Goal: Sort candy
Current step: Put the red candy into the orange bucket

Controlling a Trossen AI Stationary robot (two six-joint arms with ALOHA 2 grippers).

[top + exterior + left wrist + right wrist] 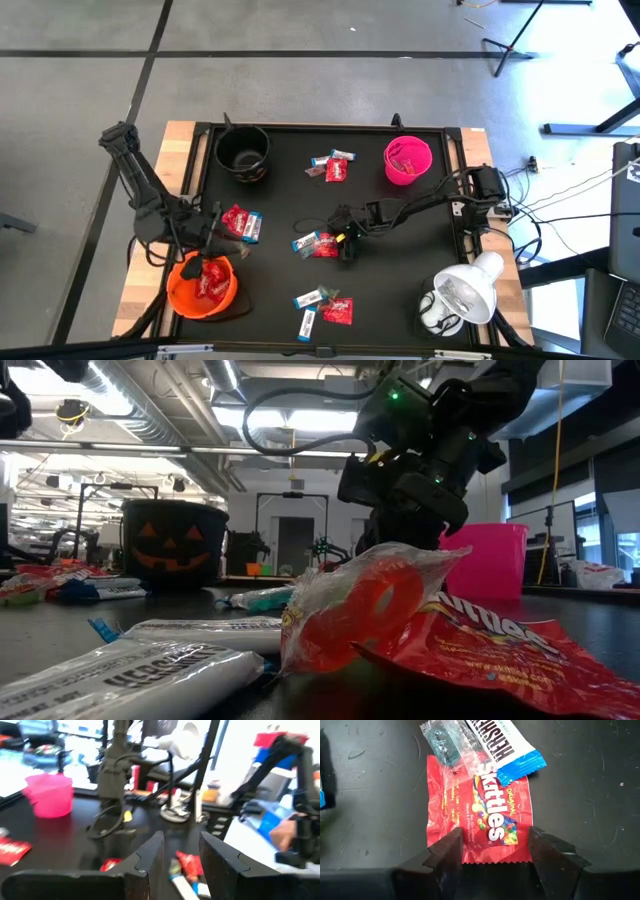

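Observation:
Wrapped candy lies in several small heaps on the black table. My right gripper point(345, 243) point(495, 845) is open and slants down over the middle heap. Its fingers straddle the near edge of a red Skittles packet point(480, 815). A white-and-blue Hershey's bar point(502, 745) and a clear-wrapped sweet point(445, 745) overlap that packet's far end. My left gripper point(222, 235) point(181, 850) is open and holds nothing. It points level, just above the orange bowl point(175, 290), which holds red candy, and stands beside another heap point(242, 223). My right gripper comes at the Skittles packet's near edge point(492, 855) slanting down, with one finger point(451, 851) over the packet's corner and the other point(545, 851) beside its edge. The packet lies flat on the table. I cannot tell whether the fingertips touch it.
A black pumpkin bowl point(222, 155) stands at the far left and a pink bowl point(388, 160) at the far right. More candy lies at the far middle point(333, 165) and near middle point(325, 305). A white lamp point(460, 295) stands at the near right corner.

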